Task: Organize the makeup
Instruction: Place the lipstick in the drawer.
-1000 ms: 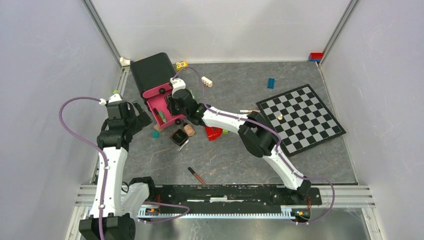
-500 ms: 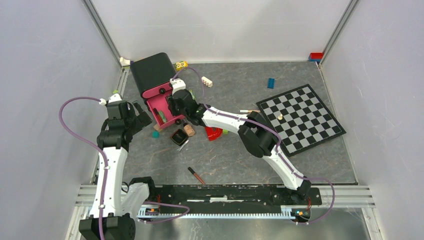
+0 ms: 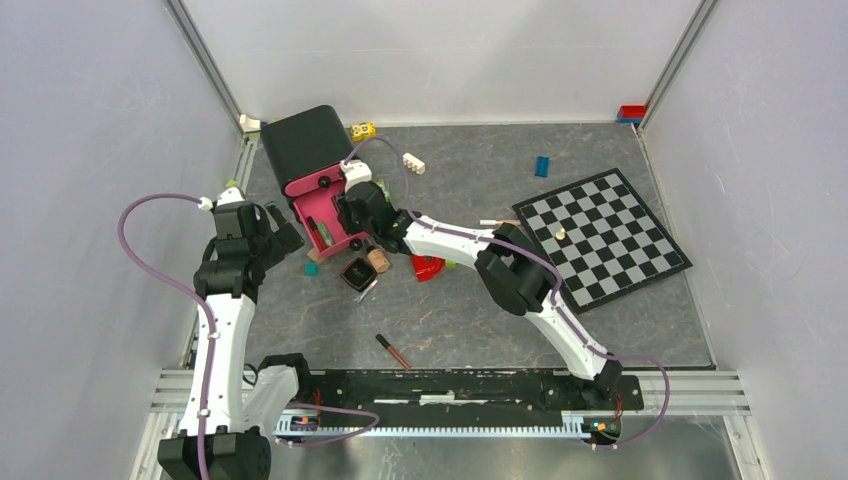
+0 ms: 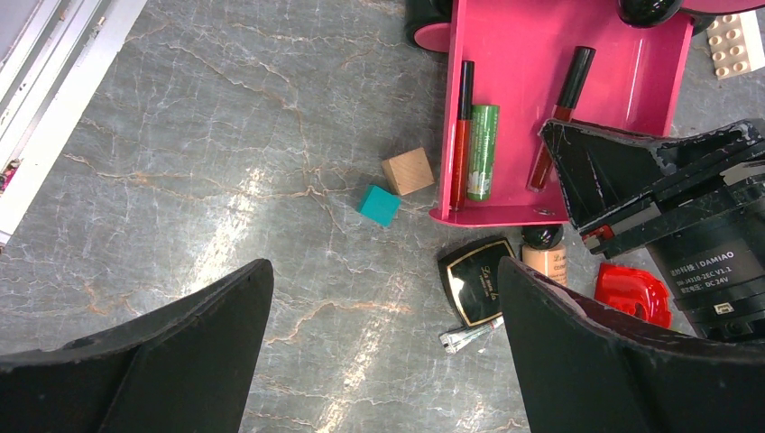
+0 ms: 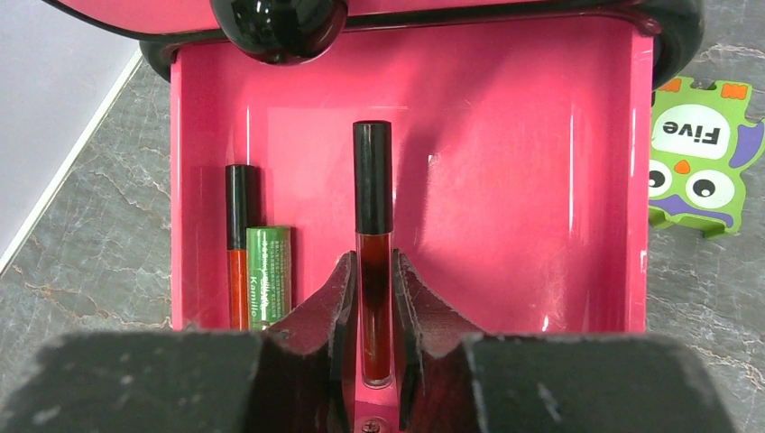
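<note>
A pink tray [image 5: 523,180] of an open black case holds an orange-red tube [image 5: 237,244] and a green tube [image 5: 269,271] along its left wall. My right gripper [image 5: 373,298] is shut on a dark-red tube with a black cap [image 5: 373,234], low over the tray's middle. My left gripper [image 4: 383,361] is open and empty above the bare table, left of the tray [image 3: 322,215]. A square black compact [image 4: 476,280] and a beige black-capped bottle [image 4: 544,257] lie just in front of the tray. A dark wand [image 3: 392,350] lies nearer the arm bases.
A teal cube [image 4: 378,205] and a wooden cube [image 4: 408,171] sit by the tray's front corner. A red D-shaped piece [image 3: 428,267] lies under the right arm. A chessboard [image 3: 603,235] is at the right. A "Five" puzzle piece [image 5: 699,153] is beside the tray.
My right gripper has edged slightly towards the front over the tray with the dark-red tube. The left arm has not moved.
</note>
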Robot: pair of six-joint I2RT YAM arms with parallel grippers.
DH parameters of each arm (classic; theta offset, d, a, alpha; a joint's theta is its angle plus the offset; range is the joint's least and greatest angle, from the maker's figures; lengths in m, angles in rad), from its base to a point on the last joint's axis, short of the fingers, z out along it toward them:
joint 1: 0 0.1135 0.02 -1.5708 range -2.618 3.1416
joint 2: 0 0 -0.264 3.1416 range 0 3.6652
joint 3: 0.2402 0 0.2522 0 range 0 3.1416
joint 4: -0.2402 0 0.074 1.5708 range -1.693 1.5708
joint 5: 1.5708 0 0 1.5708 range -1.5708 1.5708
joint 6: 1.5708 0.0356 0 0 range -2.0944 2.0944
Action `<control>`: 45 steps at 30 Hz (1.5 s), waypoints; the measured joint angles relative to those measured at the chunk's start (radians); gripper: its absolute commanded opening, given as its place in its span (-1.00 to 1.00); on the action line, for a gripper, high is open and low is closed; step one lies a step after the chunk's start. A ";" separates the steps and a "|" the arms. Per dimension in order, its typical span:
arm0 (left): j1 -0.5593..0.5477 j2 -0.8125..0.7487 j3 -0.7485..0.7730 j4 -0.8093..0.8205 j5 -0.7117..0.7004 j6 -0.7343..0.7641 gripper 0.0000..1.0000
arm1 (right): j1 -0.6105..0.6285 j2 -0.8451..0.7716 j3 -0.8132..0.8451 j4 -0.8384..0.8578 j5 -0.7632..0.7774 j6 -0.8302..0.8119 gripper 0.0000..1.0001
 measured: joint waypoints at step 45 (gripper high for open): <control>0.000 0.000 0.000 0.000 0.000 0.000 1.00 | 0.016 0.029 0.036 -0.001 -0.030 0.052 -0.42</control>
